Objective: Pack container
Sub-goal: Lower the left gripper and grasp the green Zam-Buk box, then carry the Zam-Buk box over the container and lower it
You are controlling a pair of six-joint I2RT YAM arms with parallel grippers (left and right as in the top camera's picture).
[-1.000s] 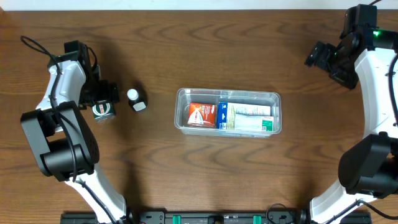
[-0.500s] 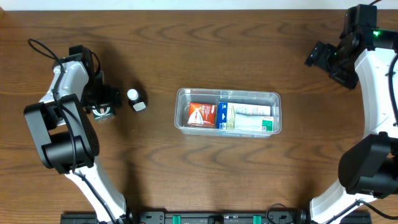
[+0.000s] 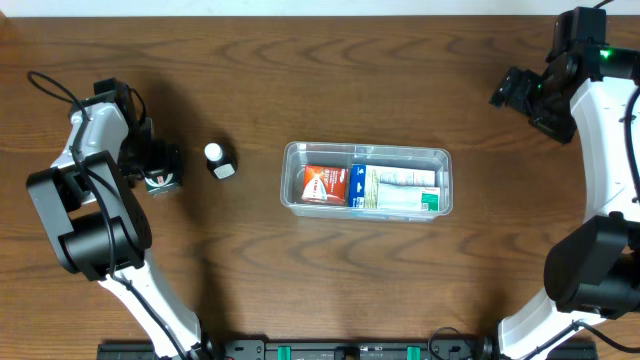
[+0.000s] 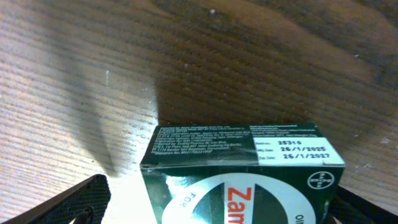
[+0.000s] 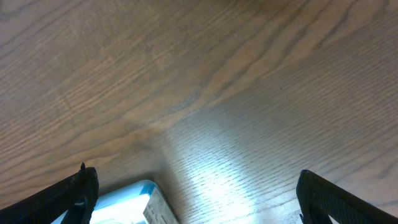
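Straddling 1 green box (image 4: 242, 180), L pincer (image 3: 158, 172) open; R pincer (image 5: 196, 190) open; 1 container (image 3: 366, 150), 3 boxes (image 3: 325, 184) inside; 1 bottle (image 3: 219, 161)

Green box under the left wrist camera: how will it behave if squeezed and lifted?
The green box looks like a thin printed carton: probably light, and its walls may dent under a hard squeeze. Its flat faces lie on the table, so a push should slide it rather than roll it. The glossy print could be slippery.

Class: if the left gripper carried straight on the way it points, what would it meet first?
Likely the green medicine box, lying between the open fingers of the left gripper; how near is unclear.
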